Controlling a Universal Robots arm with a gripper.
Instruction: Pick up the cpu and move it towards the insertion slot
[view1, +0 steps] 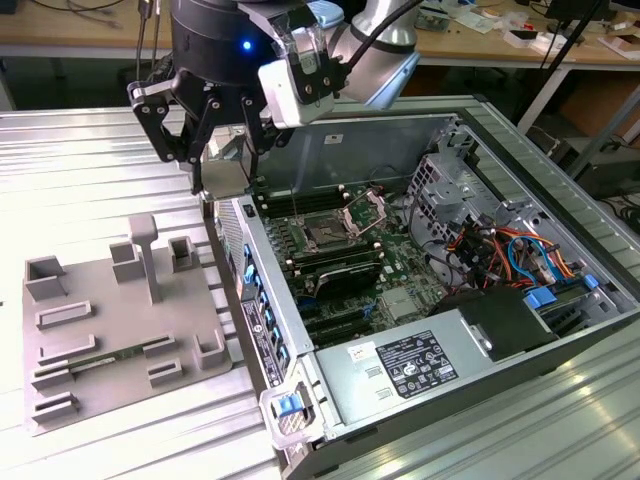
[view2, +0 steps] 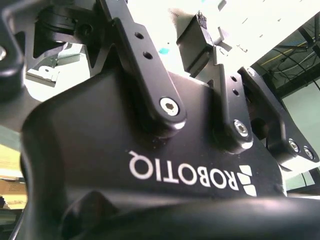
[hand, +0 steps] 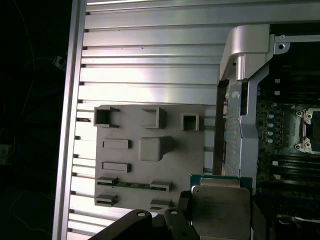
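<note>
The gripper (view1: 222, 185) hangs above the near-left wall of the open computer case (view1: 520, 330), its black fingers (view1: 205, 135) clamped on the cpu (view1: 225, 180), which it carries clear of the grey fixture tray (view1: 120, 330) lying on the ribbed metal table (view1: 60, 150). The carry looks roughly half made: the chip is lifted and sits over the case's edge, while the insertion slot (view1: 327, 235) lies well apart, further in on the motherboard (view1: 390, 265), toward the case's far wall. To do this step well, I judge the chip should stay level and held high enough to pass the case wall, with the grip kept firm on its edges so it cannot twist, and its square outline kept parallel with the socket's frame. In the first wrist view the cpu (hand: 220, 207) shows as a flat square piece with a dull silvery metal top and a thin green rim, held between the fingers (hand: 172, 225). The slot (hand: 311, 131) appears there at the case's inner side, dark-centred within bright metal.
</note>
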